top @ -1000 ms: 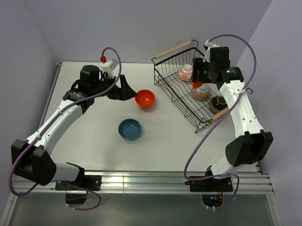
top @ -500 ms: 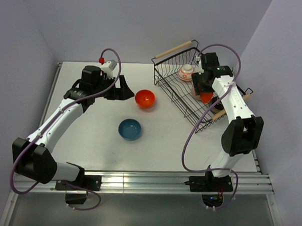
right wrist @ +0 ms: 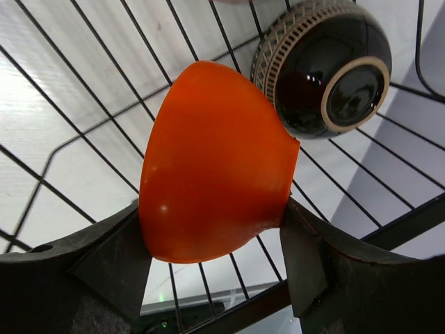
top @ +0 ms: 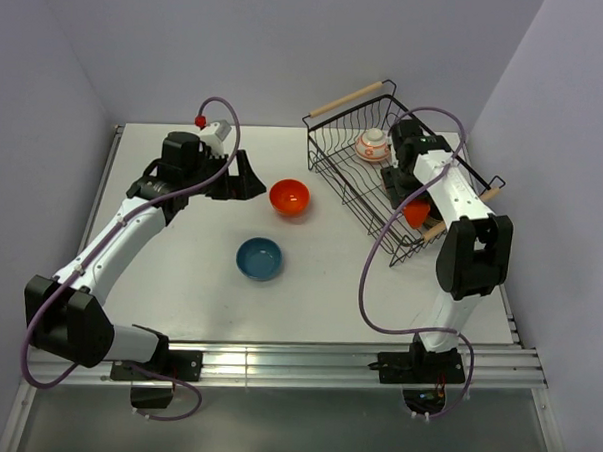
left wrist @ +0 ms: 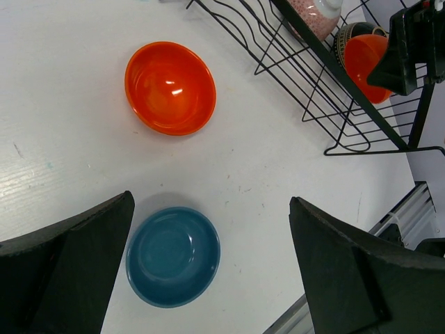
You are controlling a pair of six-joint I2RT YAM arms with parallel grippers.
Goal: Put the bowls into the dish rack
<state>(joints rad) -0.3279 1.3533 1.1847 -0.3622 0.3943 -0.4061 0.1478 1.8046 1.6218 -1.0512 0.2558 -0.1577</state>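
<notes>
- Right gripper (right wrist: 212,243) pinches an orange bowl (right wrist: 208,167) over the rack (top: 325,157).
- Left gripper (left wrist: 208,209) gapes wide, empty.
- The orange bowl looks stiff and slick; its rim seems the safest hold.

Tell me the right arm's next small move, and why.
Probably lower a little, then open. The right gripper clamps the orange bowl, tilted, over the floor wires of the dish rack and close beside the dark brown bowl. It looks nearly placed and needs only setting down and release.

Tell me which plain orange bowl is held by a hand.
The orange bowl inside the dish rack, gripped by the right hand; the other one sits free on the table.
</notes>
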